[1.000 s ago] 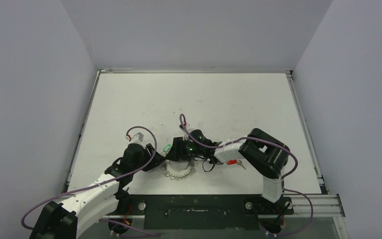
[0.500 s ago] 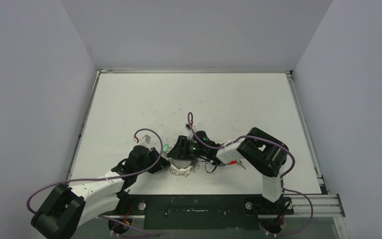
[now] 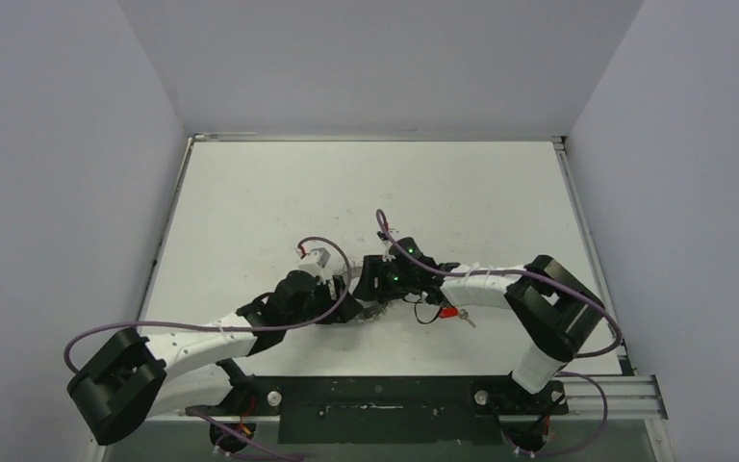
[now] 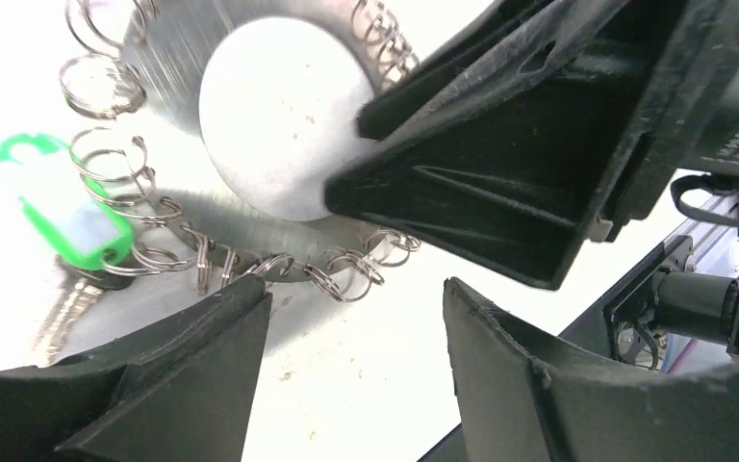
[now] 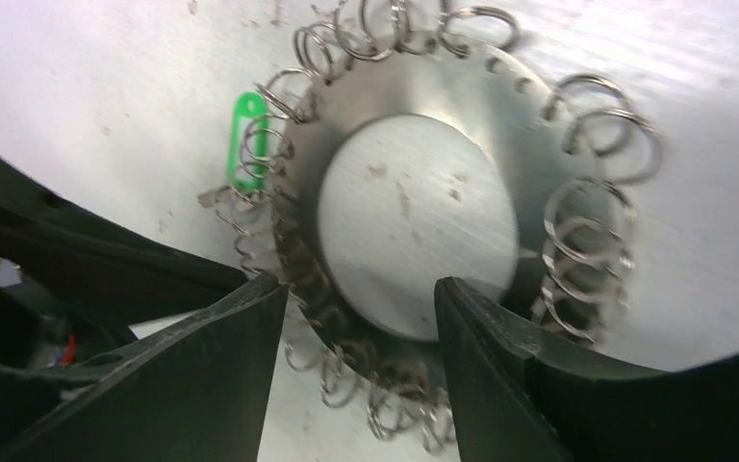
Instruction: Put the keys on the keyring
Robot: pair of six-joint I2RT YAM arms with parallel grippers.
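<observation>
The keyring (image 4: pixel 168 67), a flat silver ring fringed with wire loops, lies on the white table; it also shows in the right wrist view (image 5: pixel 529 125). The green-tagged key (image 4: pixel 67 207) lies against its fringe, and the tag shows again in the right wrist view (image 5: pixel 247 135). The red-tagged key (image 3: pixel 449 312) lies apart beside the right forearm. My left gripper (image 4: pixel 356 289) is open and empty just outside the ring's edge. My right gripper (image 5: pixel 356 289) is open, one finger over the hole and one outside the band. In the top view both grippers (image 3: pixel 351 306) (image 3: pixel 370 289) meet over the ring and hide it.
The white table (image 3: pixel 250 192) is walled on the left, back and right. Purple cables loop above both wrists. A black rail with the arm bases (image 3: pixel 375 397) runs along the near edge.
My left arm has reached right, up to the ring. My right gripper and the ring have shifted right and slightly back. The green tag is now hidden in the top view.
</observation>
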